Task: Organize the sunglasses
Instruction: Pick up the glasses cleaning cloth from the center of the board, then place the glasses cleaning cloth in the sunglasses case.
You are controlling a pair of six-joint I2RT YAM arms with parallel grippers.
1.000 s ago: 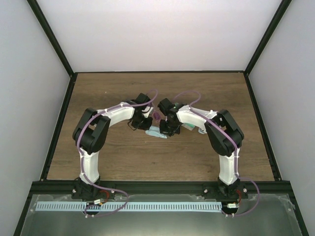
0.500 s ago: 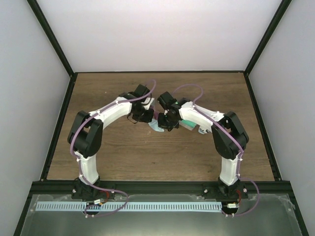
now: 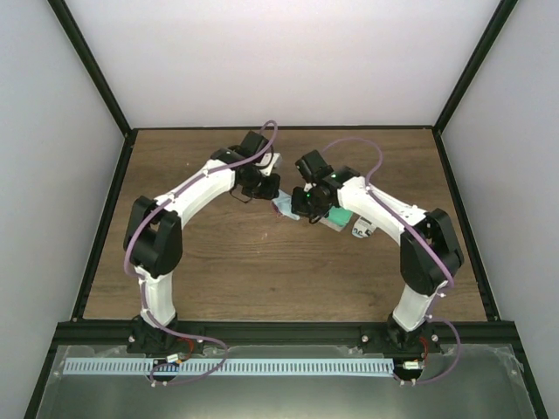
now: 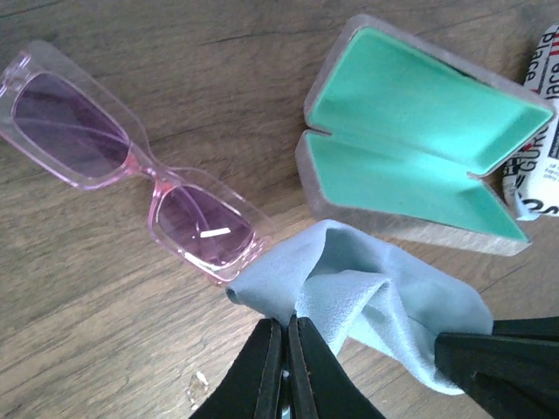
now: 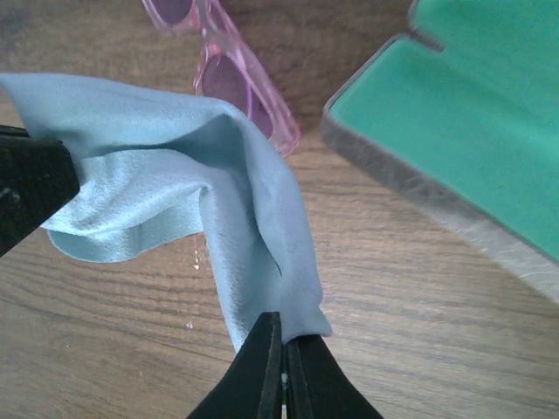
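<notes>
The sunglasses [image 4: 144,170], a clear pink frame with purple lenses, lie flat on the wooden table and show again in the right wrist view [image 5: 238,83]. Nothing grips them. My left gripper [image 4: 286,321] is shut on one corner of a light blue cloth [image 4: 367,297]. My right gripper [image 5: 281,319] is shut on the opposite corner of that cloth [image 5: 175,166]. The cloth hangs crumpled between the two, just in front of the sunglasses. From above, both grippers meet over the cloth [image 3: 285,206] at mid-table.
An open grey case with green lining [image 4: 419,148] lies on the table right of the sunglasses and cloth, seen from above too [image 3: 336,214]. A white pouch with red and black print [image 4: 543,131] lies beside the case. Black frame rails border the table.
Both arms have reached farther from their bases and carried the cloth a short way toward the back of the table. Both grippers stayed shut on the cloth.
</notes>
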